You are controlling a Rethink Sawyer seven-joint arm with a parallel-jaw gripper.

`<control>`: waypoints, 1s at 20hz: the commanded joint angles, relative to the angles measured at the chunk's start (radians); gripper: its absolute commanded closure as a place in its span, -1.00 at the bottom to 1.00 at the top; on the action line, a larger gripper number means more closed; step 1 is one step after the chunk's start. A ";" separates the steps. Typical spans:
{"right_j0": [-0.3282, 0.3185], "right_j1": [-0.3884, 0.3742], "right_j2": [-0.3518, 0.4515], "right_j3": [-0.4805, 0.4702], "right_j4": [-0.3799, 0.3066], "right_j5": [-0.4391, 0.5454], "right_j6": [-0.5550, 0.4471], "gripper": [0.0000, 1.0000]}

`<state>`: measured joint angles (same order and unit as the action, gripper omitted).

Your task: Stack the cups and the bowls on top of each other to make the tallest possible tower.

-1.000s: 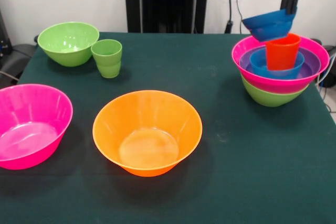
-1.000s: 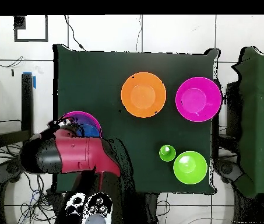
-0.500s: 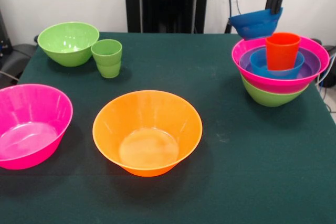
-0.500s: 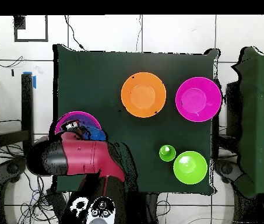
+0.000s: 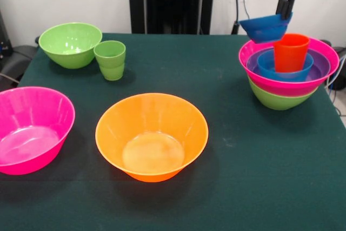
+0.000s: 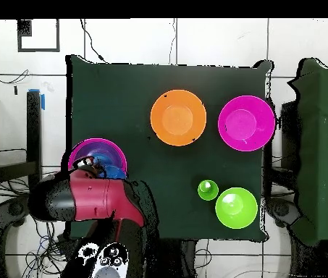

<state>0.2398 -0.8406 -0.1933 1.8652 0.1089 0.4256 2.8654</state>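
My gripper [image 5: 284, 12] is at the top right of the front view, shut on the rim of a small blue bowl [image 5: 264, 27]. It holds the bowl tilted in the air, just behind the far left rim of the tower [image 5: 289, 79]. The tower has a green base [image 5: 275, 99], a wide pink rim, a purple bowl, a blue bowl [image 5: 270, 63] and the orange-red cup [image 5: 291, 52] upright on top. In the overhead view the red arm [image 6: 87, 200] covers part of the tower [image 6: 94, 153], and the gripper is hidden.
A big orange bowl [image 5: 151, 136] sits at front centre and a big pink bowl [image 5: 30, 128] at front left. A green bowl [image 5: 70, 44] and the light green cup [image 5: 110, 59] stand at the far left. The table edge runs close behind the tower.
The gripper has carried the blue bowl from above the orange-red cup leftward and back, off the tower's centre. In the overhead view the arm has drawn toward the base.
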 commanded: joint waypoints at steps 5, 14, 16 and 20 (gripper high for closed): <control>0.046 0.054 0.024 0.086 0.086 -0.035 0.189 1.00; 0.093 0.062 0.002 0.096 0.138 -0.030 0.191 1.00; 0.109 0.051 -0.012 0.100 0.144 -0.006 0.190 1.00; 0.119 0.058 -0.023 0.097 0.160 -0.002 0.181 1.00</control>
<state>0.3488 -0.8028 -0.2453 1.8933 0.2327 0.4256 2.8654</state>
